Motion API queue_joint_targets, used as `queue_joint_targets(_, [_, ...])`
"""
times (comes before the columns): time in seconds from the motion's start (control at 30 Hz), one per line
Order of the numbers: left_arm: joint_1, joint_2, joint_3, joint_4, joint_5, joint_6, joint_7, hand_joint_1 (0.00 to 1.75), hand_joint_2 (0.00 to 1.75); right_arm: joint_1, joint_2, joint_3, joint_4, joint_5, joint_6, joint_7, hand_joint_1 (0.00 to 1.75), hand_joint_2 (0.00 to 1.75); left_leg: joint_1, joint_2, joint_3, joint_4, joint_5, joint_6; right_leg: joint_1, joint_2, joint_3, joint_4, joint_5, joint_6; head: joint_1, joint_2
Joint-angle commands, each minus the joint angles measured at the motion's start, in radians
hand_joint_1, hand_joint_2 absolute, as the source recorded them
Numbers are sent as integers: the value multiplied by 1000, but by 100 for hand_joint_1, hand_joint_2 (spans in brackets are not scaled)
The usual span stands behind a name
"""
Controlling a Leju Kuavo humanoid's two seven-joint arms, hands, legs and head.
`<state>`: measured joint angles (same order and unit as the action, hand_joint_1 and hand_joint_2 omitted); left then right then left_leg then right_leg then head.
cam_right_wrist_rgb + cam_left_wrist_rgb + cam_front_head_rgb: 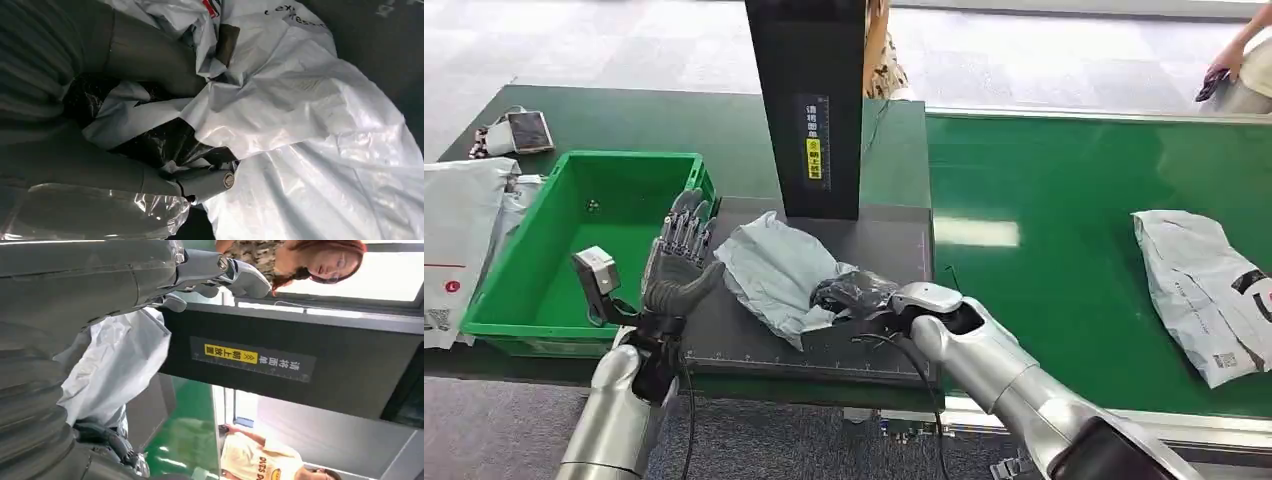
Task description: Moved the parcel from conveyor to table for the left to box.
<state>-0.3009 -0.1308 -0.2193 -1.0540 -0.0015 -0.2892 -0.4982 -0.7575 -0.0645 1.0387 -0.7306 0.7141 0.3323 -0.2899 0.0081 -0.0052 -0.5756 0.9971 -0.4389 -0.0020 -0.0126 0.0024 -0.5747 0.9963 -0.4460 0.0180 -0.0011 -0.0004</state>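
My right hand [856, 297] grips the grey parcel [769, 270] on the dark worktop [864, 345].

The parcel lies crumpled on the worktop, just in front of the black upright post [809, 100]; my right fingers [150, 52] are closed into its folds; my left hand [679, 255] stands upright beside the parcel's left edge, fingers apart and holding nothing, close to the green box [544, 300]; another grey parcel [1204, 285] lies well apart on the green conveyor [1064, 220].

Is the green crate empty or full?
Nearly empty: the green crate shows its bare floor, with only one small item inside.
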Motion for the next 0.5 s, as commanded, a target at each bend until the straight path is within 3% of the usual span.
queue_joint_targets(0.03, [-39, 3, 0, 51, -5, 2, 11, 0, 175, -10, -22, 132, 172, 22, 15, 62, 175, 175, 1, -4, 1, -3, 3, 0, 1, -5, 3, -3, 2, -1, 0, 0])
queue_joint_targets(0.07, [-44, 10, -6, 52, 0, 7, 14, 0, 175, -12, -26, 124, 164, 15, -13, 68, 175, 175, 1, -3, 2, -2, 3, 0, 1, -4, 3, -2, 1, -1, 0, 0])
queue_joint_targets(0.1, [-42, 17, -10, 50, 8, 15, 13, 0, 175, -16, -28, 103, 151, 1, -57, 75, 0, 175, 1, -5, 1, -3, 5, 0, 1, -6, 3, -4, 2, -1, 0, 0])
queue_joint_targets(0.13, [-33, 24, -11, 43, 17, 21, 9, 0, 175, -16, -22, 59, 137, -32, -120, 77, 0, 175, 1, -4, 2, -2, 3, 0, 1, -5, 3, -2, 1, -1, 0, 0])
queue_joint_targets(0.17, [-24, 28, -14, 37, 23, 21, 6, 0, 175, -9, -16, 9, 123, -74, -170, 62, 0, 0, 1, -3, 5, -1, 2, 0, 1, -4, 6, -2, 0, -1, 0, 0])
queue_joint_targets(0.2, [-16, 30, -16, 31, 26, 17, 2, 0, 175, 3, -14, -37, 108, -114, -208, 46, 0, 0, 1, -3, 3, -2, 4, 0, 1, -4, 5, -2, 2, -1, 0, 0])
queue_joint_targets(0.5, [-9, 29, -18, 30, 26, 16, -2, 0, 175, 5, -15, -38, 106, -114, -209, 46, 0, 0, 0, -1, -1, -1, 4, 2, -1, -2, 2, -1, 5, 1, 0, 0])
